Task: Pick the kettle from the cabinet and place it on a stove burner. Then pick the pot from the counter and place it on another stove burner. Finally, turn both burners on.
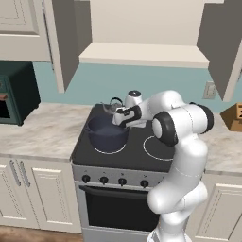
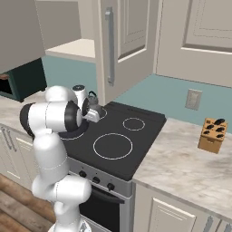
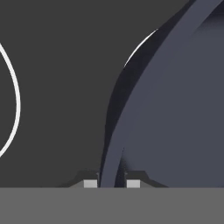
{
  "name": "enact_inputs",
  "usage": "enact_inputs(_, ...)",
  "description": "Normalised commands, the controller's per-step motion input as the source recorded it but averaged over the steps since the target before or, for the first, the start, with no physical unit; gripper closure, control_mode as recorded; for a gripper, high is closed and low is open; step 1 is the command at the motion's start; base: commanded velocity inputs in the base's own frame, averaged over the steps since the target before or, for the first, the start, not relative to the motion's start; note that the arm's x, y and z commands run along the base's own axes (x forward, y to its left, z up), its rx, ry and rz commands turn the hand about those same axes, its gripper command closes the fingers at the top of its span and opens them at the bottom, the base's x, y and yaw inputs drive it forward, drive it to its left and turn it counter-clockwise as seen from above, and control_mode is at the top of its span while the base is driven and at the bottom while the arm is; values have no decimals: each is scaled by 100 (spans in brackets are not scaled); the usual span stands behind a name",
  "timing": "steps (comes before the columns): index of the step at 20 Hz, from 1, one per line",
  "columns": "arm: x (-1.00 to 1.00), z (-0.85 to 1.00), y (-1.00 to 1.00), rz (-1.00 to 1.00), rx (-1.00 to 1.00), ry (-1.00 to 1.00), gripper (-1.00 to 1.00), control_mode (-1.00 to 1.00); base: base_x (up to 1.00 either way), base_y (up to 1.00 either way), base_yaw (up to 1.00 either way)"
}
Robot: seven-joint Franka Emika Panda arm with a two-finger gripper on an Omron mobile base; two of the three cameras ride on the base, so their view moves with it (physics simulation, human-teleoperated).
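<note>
The wide navy pot (image 1: pixel 107 133) stands over the front-left stove burner (image 1: pixel 109 151) of the black cooktop (image 1: pixel 142 142). My gripper (image 1: pixel 119 121) reaches down from the right and is shut on the pot's back-right rim. In the hand view the thin rim (image 3: pixel 110 166) runs up between the two fingertips of the gripper (image 3: pixel 111 183), and the pot's wall (image 3: pixel 175 109) spreads to the right. The small dark grey kettle (image 1: pixel 112 105) sits on the back-left burner, just behind the pot, and its arched handle and body (image 2: pixel 94 105) show beyond my arm. The cabinet (image 1: pixel 142 54) above stands open with a bare shelf.
Two burner rings (image 1: pixel 158 147) (image 2: pixel 113 146) on the cooktop's right side are free. A row of knobs (image 1: pixel 113 180) lines the stove front. A dark green oven (image 1: pixel 16 94) sits on the left counter, a wooden knife block (image 2: pixel 213 135) on the right. Open cabinet doors (image 2: pixel 118 45) hang overhead.
</note>
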Motion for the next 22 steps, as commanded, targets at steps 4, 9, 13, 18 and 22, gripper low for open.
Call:
enact_inputs(4, -3, 0, 0, 0, 0, 0, -100, -100, 0, 0, 0)
enact_inputs(9, -7, 0, 0, 0, 0, -1, -100, -100, 0, 0, 0)
enact_inputs(13, -7, 1, 0, 0, 0, -1, -100, -100, 0, 0, 0)
enact_inputs(18, -8, 21, 0, 0, 0, 0, -100, -100, 0, 0, 0)
enact_inputs(22, -14, 48, 0, 0, 0, 0, -100, -100, 0, 0, 0)
